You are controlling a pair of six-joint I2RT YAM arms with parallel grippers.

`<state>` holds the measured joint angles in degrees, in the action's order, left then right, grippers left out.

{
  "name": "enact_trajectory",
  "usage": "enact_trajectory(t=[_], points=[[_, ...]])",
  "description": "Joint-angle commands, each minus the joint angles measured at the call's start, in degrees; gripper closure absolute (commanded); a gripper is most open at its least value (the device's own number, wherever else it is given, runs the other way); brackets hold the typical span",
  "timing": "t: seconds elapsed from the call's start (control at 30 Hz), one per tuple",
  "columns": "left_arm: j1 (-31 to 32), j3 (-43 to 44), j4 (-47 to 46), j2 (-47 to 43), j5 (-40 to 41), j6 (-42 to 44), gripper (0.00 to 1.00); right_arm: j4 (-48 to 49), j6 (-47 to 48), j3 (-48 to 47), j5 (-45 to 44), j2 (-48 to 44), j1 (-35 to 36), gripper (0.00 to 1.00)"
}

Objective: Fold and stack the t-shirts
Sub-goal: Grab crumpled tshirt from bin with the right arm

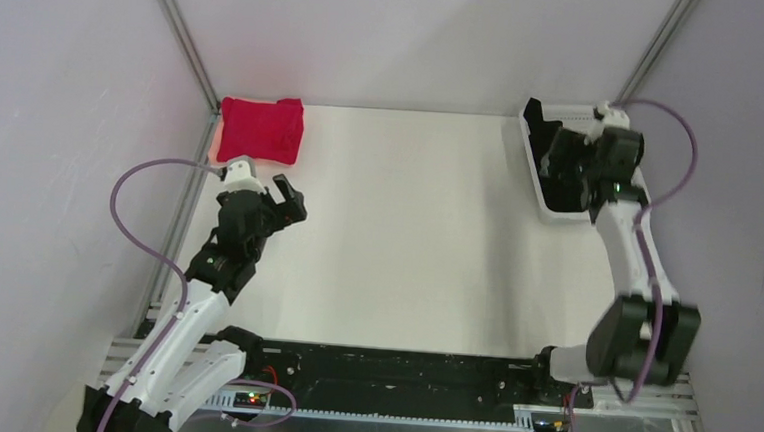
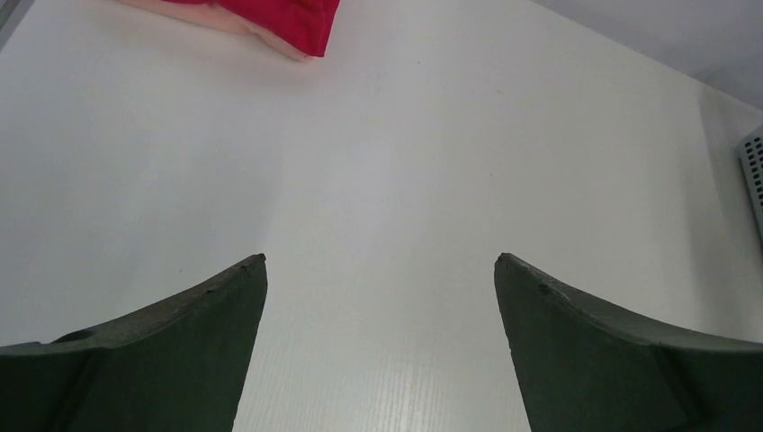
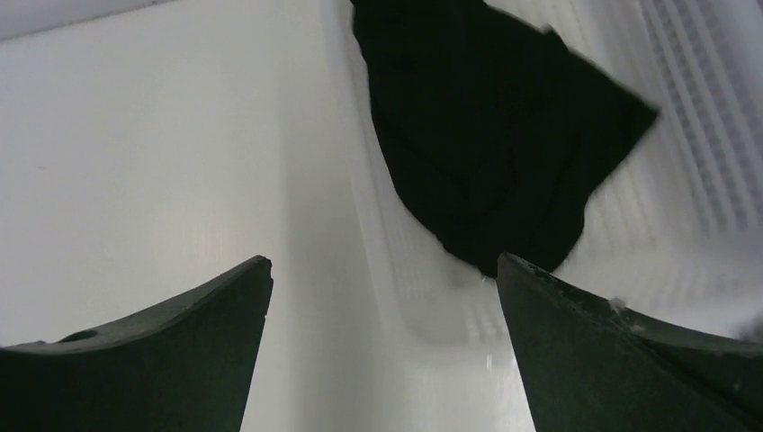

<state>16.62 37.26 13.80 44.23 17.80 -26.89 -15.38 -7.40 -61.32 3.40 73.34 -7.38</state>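
Jaws on both arms stand wide apart, empty. I see my left gripper (image 2: 381, 258) over the table (image 1: 407, 238) near the folded red t-shirt (image 1: 260, 128) in the far left corner; my right gripper (image 3: 384, 259) hangs above the black t-shirt (image 3: 486, 135), crumpled in the white basket (image 3: 684, 117).

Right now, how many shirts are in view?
2. The red shirt lies folded, far left on the table; the black shirt lies crumpled in the basket, far right. Others may hide under it.

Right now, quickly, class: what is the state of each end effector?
Left end effector: open, holding nothing.
Right end effector: open, holding nothing, above the black t-shirt.
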Motion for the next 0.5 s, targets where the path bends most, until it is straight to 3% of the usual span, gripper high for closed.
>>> enact_trajectory(t=[0.0,0.2,0.37,0.43,0.47], points=[[0.31,0.57,-5.12,1.47,-0.15,1.28,0.0,0.11,15.56,-16.15,8.57,16.86,-1.07,0.01],[0.17,0.25,-6.31,3.03,-1.95,3.68,0.0,-14.7,22.6,-40.8,6.85,38.82,-2.02,0.03],[0.17,0.44,-7.7,4.97,-1.76,3.94,0.0,-19.74,19.19,-56.56,9.75,52.86,-2.48,0.09],[0.2,0.86,-7.76,6.05,-1.76,3.78,0.0,-18.57,16.46,-58.88,12.08,55.51,-2.55,0.24],[0.17,0.99,-7.74,6.36,-2.04,3.6,0.0,-17.63,14.56,-60.14,13.52,56.61,-2.6,0.38]])
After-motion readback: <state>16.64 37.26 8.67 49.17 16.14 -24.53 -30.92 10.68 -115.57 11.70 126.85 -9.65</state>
